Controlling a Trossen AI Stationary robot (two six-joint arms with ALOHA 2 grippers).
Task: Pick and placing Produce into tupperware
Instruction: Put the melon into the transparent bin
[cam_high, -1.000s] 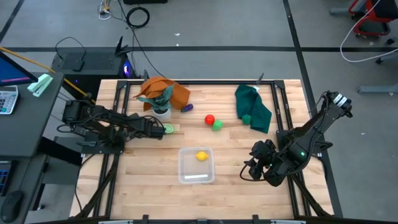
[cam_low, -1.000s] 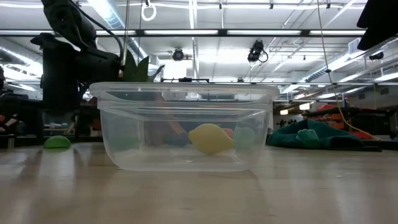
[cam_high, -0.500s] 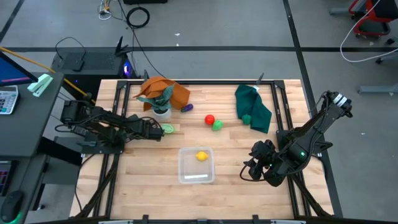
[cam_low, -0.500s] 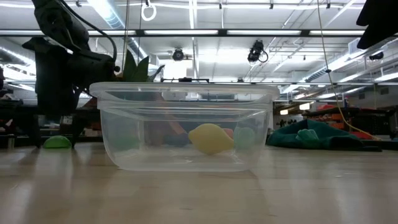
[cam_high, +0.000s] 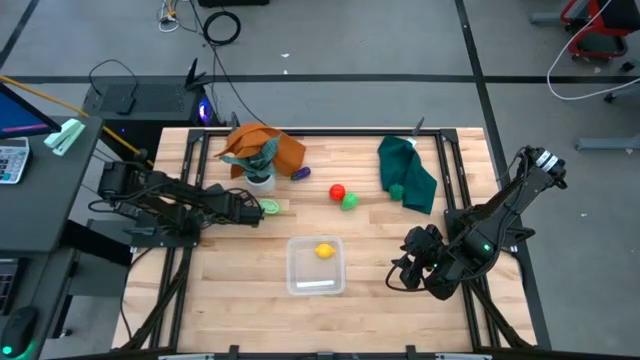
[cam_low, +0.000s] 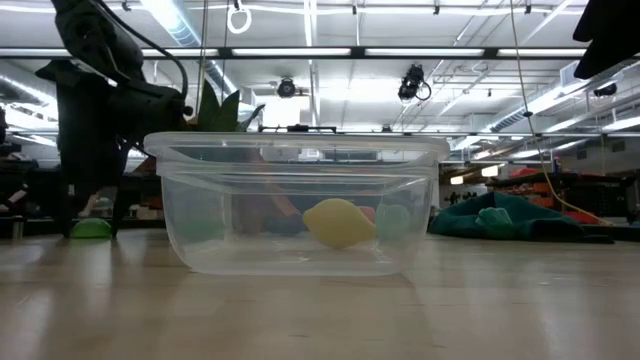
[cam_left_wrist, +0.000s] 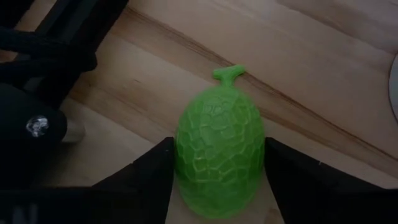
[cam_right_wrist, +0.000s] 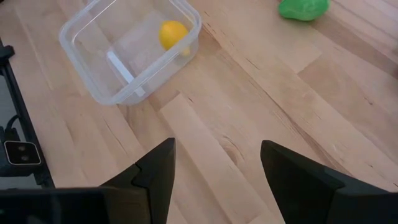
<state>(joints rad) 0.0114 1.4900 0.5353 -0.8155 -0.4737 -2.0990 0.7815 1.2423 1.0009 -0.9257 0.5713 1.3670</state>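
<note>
Straddling the light green melon-shaped piece (cam_left_wrist: 219, 149) at the middle of the left wrist view, the left gripper (cam_left_wrist: 217, 180) has its fingers touching or nearly touching both flanks; it looks light, stiff and slick, best held across its widest part. Centre-frame in the high view, the clear tupperware (cam_high: 300, 280) holds one yellow piece (cam_high: 325, 250). The right gripper (cam_right_wrist: 214, 171) hangs open and empty.

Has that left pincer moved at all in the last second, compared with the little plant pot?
Barely. In the high view the left pincer has hardly shifted relative to the white plant pot, and now straddles the light green fruit.
</note>
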